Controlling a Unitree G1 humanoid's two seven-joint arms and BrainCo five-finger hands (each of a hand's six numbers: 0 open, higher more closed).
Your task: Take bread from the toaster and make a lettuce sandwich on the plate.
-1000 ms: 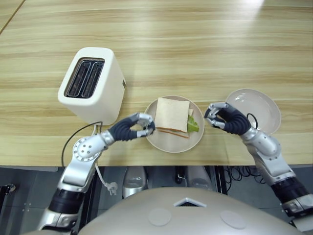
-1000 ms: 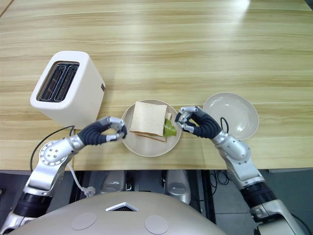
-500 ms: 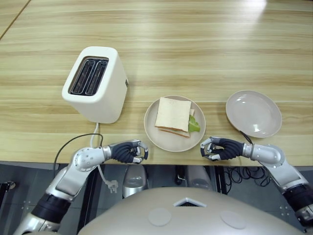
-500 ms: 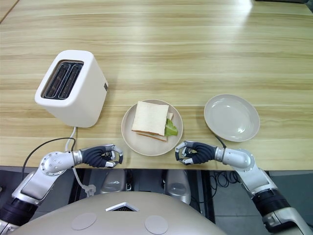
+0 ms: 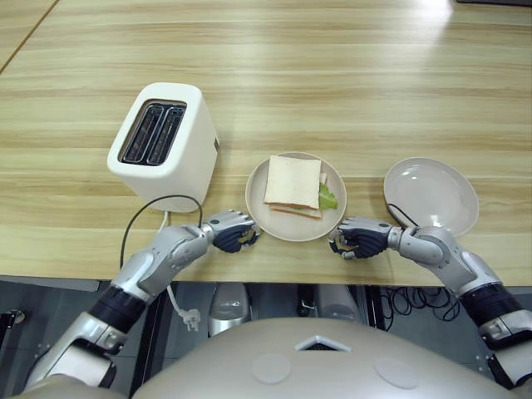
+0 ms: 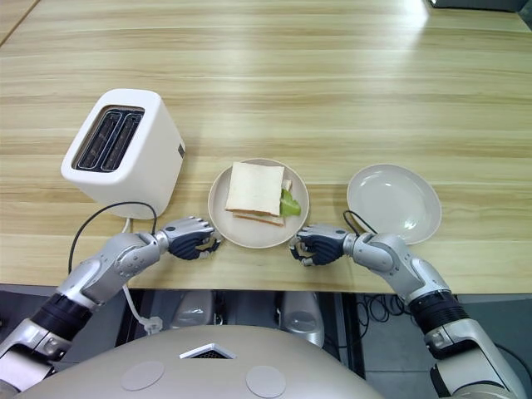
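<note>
Low at the near edge of the pale wooden table [image 5: 332,75], the left hand [image 5: 231,232] and right hand [image 5: 359,239] sit curled, holding nothing, flanking the round beige plate [image 5: 287,233]. On it lies the white-bread sandwich [image 5: 293,181], green lettuce [image 5: 327,199] showing; the cream boxy toaster [image 5: 166,158] stands further left.

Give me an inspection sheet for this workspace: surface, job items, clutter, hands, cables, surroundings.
Surface: light wooden table.
Job's things: toaster upright at left, no bread standing out of its slots; sandwich on the plate, lettuce showing at its right side.
Clutter: second plate, nothing on it, right of the sandwich plate.
Hands: left hand and right hand curled, holding nothing, at the table's near edge on either side of the plate.
Cables: toaster cord loops over the near edge, its plug hanging free; dark cable beside the second plate.
Surroundings: dark floor below the table edge.
</note>
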